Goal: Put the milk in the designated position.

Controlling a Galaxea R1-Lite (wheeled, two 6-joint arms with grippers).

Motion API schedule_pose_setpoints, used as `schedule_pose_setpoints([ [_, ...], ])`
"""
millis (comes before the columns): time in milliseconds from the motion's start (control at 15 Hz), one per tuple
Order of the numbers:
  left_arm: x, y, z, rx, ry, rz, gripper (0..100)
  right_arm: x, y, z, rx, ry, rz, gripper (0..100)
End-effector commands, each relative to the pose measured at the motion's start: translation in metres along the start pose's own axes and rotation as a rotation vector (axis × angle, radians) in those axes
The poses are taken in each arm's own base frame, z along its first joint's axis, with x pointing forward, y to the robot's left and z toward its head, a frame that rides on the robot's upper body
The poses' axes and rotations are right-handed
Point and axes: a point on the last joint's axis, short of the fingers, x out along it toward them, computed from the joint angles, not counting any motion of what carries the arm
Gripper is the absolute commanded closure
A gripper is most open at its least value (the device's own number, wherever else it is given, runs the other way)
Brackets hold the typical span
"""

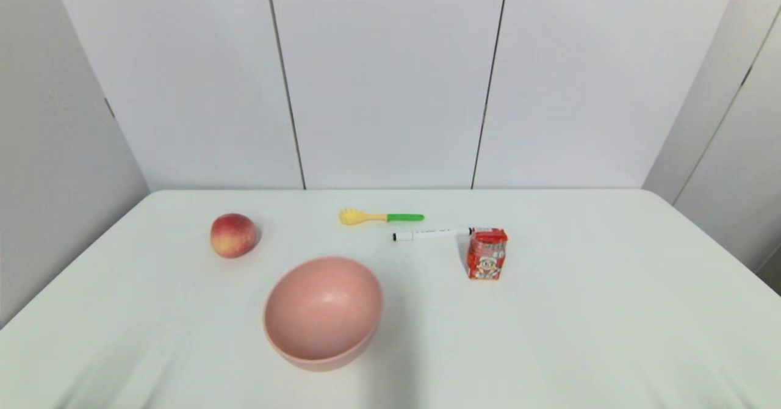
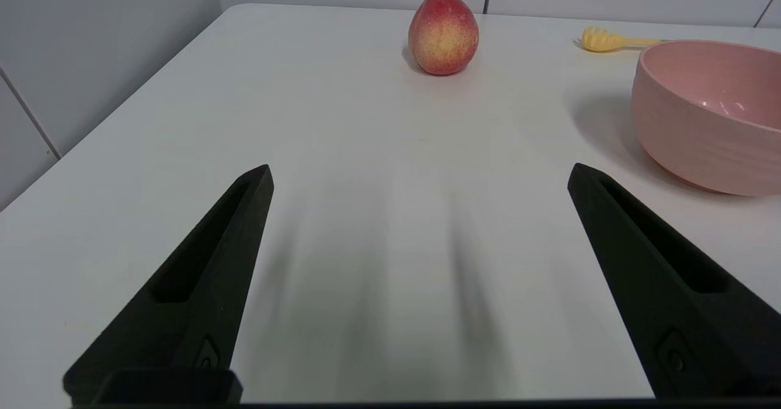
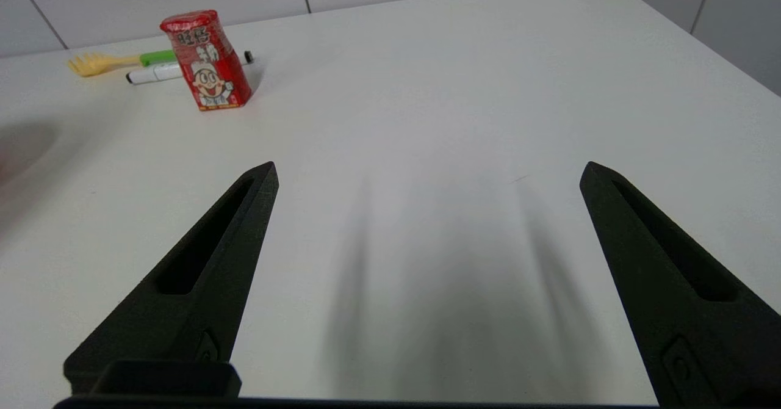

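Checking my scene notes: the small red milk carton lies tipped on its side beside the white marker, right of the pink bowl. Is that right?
Not quite: the small red milk carton stands upright, as the head view shows. It is beside the white marker and right of the pink bowl.

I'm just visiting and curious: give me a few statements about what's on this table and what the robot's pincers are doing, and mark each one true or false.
1. The milk stands upright on the table. True.
2. The milk sits inside the pink bowl. False: it stands on the tabletop, apart from the bowl and on the robot's right of it.
3. The right pincer is open and holds nothing. True.
4. The left pincer grips the peach. False: it is open, with the peach well beyond its fingertips.
5. A marker lies just behind the milk. True.
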Motion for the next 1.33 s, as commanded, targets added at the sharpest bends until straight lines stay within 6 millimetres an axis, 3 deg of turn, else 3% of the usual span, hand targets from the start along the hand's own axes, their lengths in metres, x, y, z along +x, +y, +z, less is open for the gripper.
schedule_pose_setpoints([
  [67, 0.0, 0.0, 0.0, 0.0, 0.0, 0.001, 0, 0.0, 0.0, 0.0, 0.001, 0.002, 0.0, 0],
  [600, 0.0, 0.0, 0.0, 0.001, 0.004, 0.001, 0, 0.0, 0.0, 0.0, 0.001, 0.002, 0.0, 0],
  [733, 0.008, -0.001, 0.027, 0.016, 0.051, 0.003, 0, 0.0, 0.0, 0.0, 0.001, 0.002, 0.0, 0],
  [867, 0.041, -0.002, 0.085, 0.131, 0.087, -0.031, 0, 0.0, 0.0, 0.0, 0.001, 0.002, 0.0, 0],
  [1067, 0.118, -0.01, 0.151, 0.267, 0.09, -0.149, 0, 0.0, 0.0, 0.0, 0.001, 0.002, 0.0, 0],
  [1200, 0.179, -0.018, 0.173, 0.357, 0.097, -0.324, 0, 0.0, 0.0, 0.0, 0.001, 0.002, 0.0, 0],
  [1333, 0.227, -0.045, 0.173, 0.347, 0.107, -0.588, 0, 0.0, 0.0, 0.0, 0.001, 0.002, 0.0, 0],
])
